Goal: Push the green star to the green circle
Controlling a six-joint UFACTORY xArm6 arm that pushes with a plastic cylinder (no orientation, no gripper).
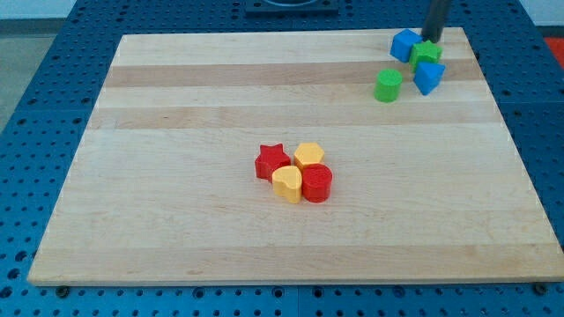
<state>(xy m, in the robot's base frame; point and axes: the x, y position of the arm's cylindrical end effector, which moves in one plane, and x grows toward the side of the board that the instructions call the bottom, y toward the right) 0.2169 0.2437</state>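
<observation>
The green star (426, 53) sits near the view's top right, wedged between a blue block (405, 44) on its left and a blue triangle-like block (429, 77) below it. The green circle (388, 85) stands a little down and to the left of the star, apart from it. My tip (434, 38) is at the top right, just above the green star and close to touching it. The rod rises out of the view's top edge.
A cluster sits mid-board: a red star (272, 161), a yellow hexagon (309, 156), a yellow heart (286, 184) and a red circle (316, 183), all touching. The wooden board (176, 132) lies on a blue perforated table; its top right corner is near the tip.
</observation>
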